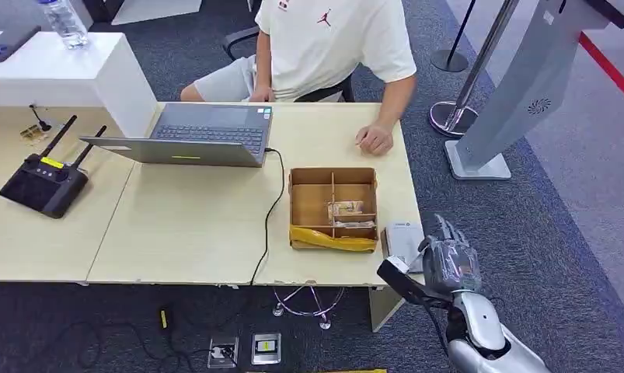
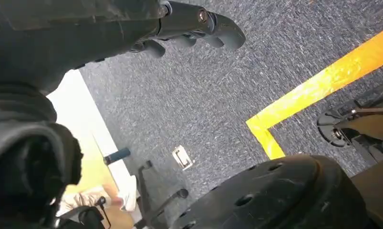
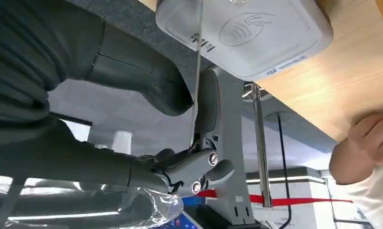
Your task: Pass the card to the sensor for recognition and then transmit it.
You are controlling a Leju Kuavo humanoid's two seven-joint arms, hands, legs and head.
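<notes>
Beside the cardboard box [image 1: 332, 206] of cards, the right hand [image 1: 448, 260] pinches a card [image 3: 197, 71].

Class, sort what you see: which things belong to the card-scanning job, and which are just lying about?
Belongs to the job:
card, pinched in the right hand
white sensor at the table corner

Just lying about:
laptop
cardboard box
black antenna device
water bottle

Robot hand [image 1: 447, 260] beside card reader [image 1: 402, 237]
</notes>
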